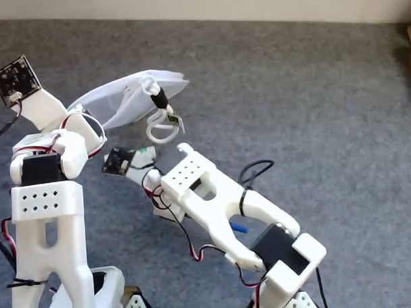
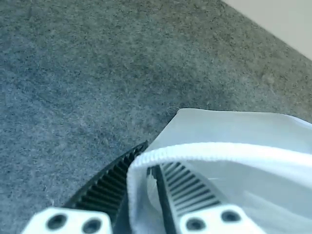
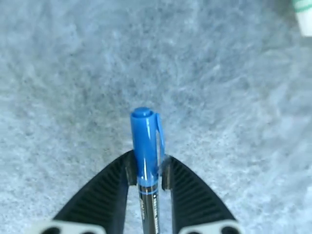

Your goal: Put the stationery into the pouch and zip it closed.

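The white mesh pouch (image 1: 126,97) lies at the back left of the grey carpet, one end lifted. My left gripper (image 2: 148,158) is shut on the pouch's (image 2: 229,156) thick rim. Pointing down at the carpet, my right gripper (image 3: 146,163) is shut on a blue capped pen (image 3: 145,139), which stands upright between the jaws. The right arm (image 1: 193,181) stretches from the front right toward the pouch. A white cable bundled with a black tie rests at the pouch's mouth, and its looped end lies just in front.
A white stick with a green band (image 1: 145,153) lies beside the right wrist camera and also appears in the right wrist view (image 3: 304,17). Grey carpet (image 1: 311,96) stretches to the right and back. A pale wall runs along the far edge.
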Controlling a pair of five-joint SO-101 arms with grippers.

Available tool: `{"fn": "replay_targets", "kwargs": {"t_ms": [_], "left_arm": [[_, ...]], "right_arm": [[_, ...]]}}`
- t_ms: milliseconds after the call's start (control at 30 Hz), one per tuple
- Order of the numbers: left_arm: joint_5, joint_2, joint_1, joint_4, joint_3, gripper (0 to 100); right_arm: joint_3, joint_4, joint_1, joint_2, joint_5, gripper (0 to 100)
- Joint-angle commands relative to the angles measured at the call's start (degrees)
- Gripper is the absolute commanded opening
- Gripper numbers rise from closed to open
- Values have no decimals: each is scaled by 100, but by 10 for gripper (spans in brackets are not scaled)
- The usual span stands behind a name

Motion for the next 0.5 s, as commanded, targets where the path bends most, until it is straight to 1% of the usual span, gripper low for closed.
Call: {"fn": "replay_targets", "kwargs": {"t_ms": [0,200,467], "left_arm": [[35,66,-136,-79,13,11],[35,66,-136,-79,13,11],[35,66,-127,-79,13,11]], "right_arm": [[-40,57,286,-593,70,4],[163,286,365,-1270,70,4],[382,303,400,-1930,70,4]]}}
